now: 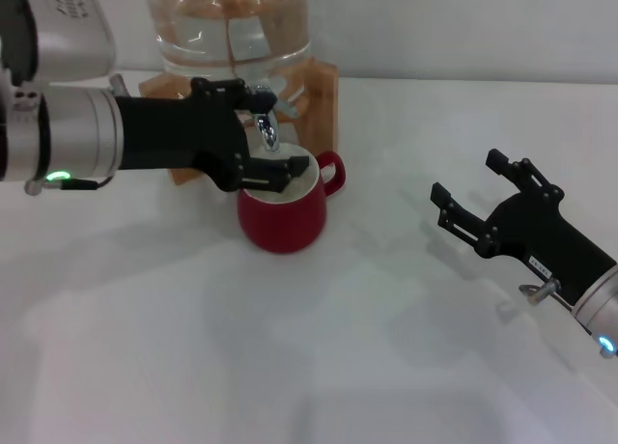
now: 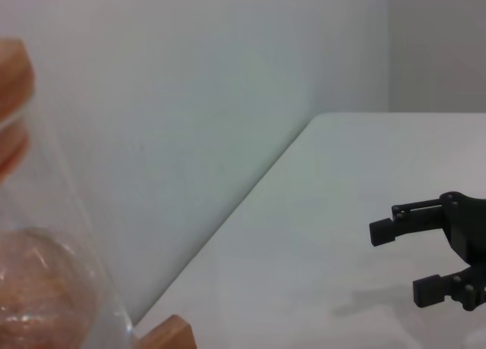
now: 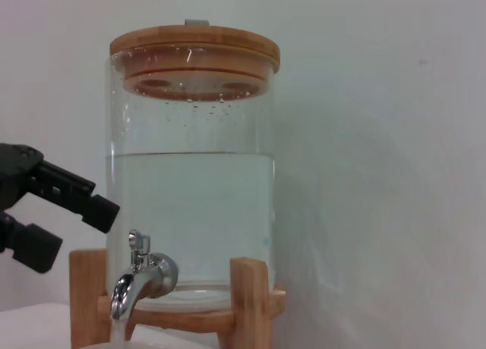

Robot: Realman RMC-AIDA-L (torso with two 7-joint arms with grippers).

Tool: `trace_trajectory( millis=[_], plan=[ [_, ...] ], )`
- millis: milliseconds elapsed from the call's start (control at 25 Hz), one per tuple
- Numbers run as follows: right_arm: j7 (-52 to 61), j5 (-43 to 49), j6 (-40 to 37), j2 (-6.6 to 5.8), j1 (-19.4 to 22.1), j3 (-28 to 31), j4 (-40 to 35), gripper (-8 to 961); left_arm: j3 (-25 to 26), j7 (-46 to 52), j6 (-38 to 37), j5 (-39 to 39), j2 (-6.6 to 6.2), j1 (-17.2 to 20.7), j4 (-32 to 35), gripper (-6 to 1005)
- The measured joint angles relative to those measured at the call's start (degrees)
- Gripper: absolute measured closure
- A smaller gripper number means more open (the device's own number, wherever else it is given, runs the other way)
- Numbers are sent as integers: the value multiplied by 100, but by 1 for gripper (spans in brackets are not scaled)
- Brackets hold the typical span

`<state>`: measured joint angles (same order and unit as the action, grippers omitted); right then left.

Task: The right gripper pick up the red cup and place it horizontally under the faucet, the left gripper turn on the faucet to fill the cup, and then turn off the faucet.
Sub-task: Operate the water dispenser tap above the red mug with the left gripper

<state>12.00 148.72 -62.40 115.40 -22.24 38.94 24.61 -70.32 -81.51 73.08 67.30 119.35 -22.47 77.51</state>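
The left gripper [image 1: 259, 135] reaches in from the left to the faucet [image 1: 266, 125], its black fingers spread on either side of the chrome tap; one finger sits at the lever on top and the other lies low over the rim of the red cup [image 1: 283, 212]. From the right wrist view the same claw [image 3: 72, 216] appears parted and just beside the faucet [image 3: 140, 277], apparently not quite touching the lever, and water seems to run down from the spout. The red cup stands upright on the white table [image 1: 319, 347] directly under the spout, handle turned to the right, close against the wooden stand [image 1: 319, 92]. The glass jar [image 3: 194, 212] on that stand is well over half full and capped by a wooden lid [image 3: 195, 49]. The right gripper [image 1: 475, 195] hovers over the table well apart to the right of the cup, fingers spread wide and holding nothing.
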Motion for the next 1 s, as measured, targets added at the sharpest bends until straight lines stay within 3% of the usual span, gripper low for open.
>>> trace_trajectory(
  millis=[1000],
  plan=[
    [-2,-36,2,0,-8,44,-10,84,-78,-112,-154,-59,-18,-388,-517,143]
  ],
)
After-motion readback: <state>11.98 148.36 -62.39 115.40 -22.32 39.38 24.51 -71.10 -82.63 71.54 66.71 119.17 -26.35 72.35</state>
